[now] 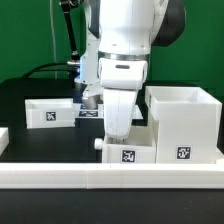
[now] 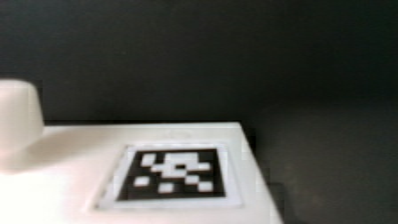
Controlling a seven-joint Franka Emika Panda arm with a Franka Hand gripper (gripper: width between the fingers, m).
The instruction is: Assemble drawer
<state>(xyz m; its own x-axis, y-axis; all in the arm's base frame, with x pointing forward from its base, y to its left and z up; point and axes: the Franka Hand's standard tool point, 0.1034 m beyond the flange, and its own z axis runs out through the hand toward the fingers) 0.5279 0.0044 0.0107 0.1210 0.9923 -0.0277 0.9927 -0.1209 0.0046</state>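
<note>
The drawer's large cube-like housing (image 1: 185,125) stands at the exterior view's right, open on top, with a tag on its front. One shallow tray (image 1: 128,152) sits front centre beside it, its knob (image 1: 98,143) towards the exterior view's left. The second tray (image 1: 50,112) sits further back at the left. My gripper (image 1: 119,137) reaches straight down at the front tray's left, knob end, and its fingertips are hidden behind the tray wall. The wrist view shows a white tagged surface (image 2: 178,175) very close and a white rounded part (image 2: 15,110), with no fingertips clearly visible.
A long low white border bar (image 1: 110,179) runs along the table's front edge, just in front of the front tray and the housing. The table top (image 1: 30,140) is black. Cables hang behind the arm at the back.
</note>
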